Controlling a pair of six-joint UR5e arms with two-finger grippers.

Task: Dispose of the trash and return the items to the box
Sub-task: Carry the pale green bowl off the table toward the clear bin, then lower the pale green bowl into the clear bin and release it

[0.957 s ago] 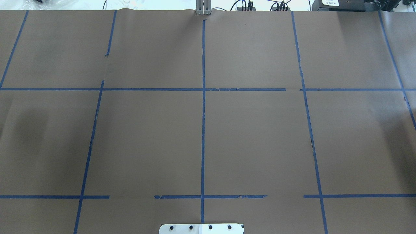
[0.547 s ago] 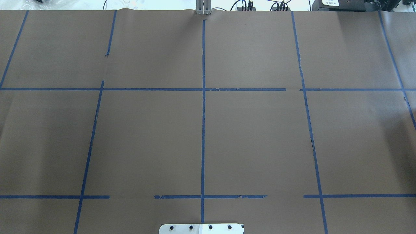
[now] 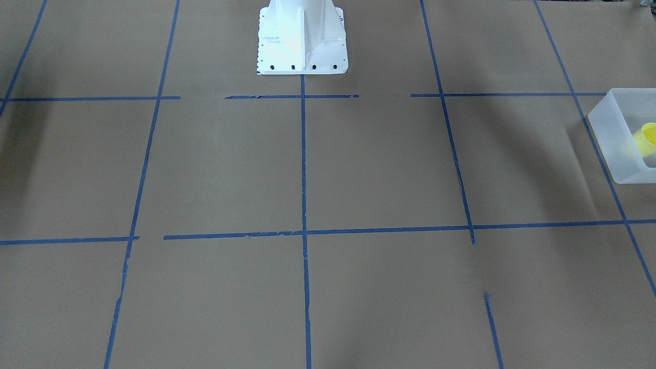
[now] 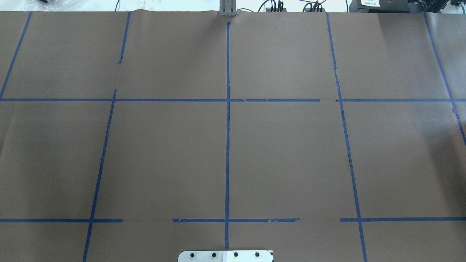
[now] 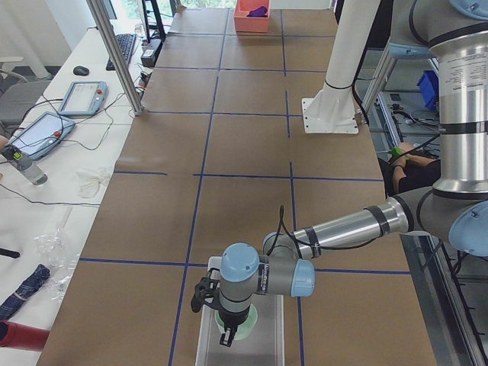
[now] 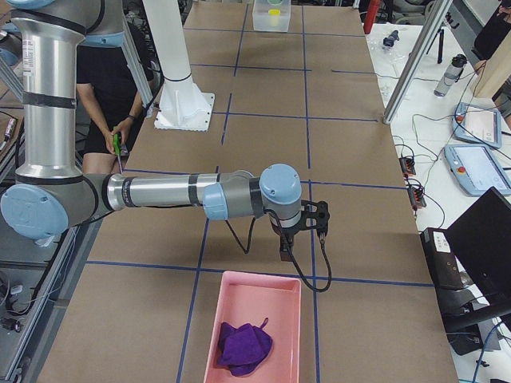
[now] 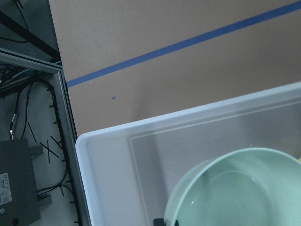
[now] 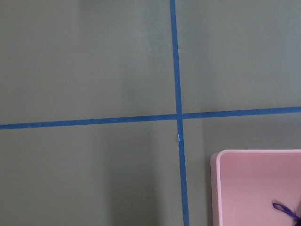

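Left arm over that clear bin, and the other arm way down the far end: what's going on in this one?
Cleanup looks nearly finished. The left gripper hangs over the box, still holding the bowl. The yellow cup lies in the box. At the other end of the table, the purple cloth lies in a pink tray, and the right gripper hangs just beside that tray.

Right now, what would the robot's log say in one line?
cloth in pink tray | cup in box | bowl over box | left gripper holding bowl | right gripper near pink tray, grip unclear
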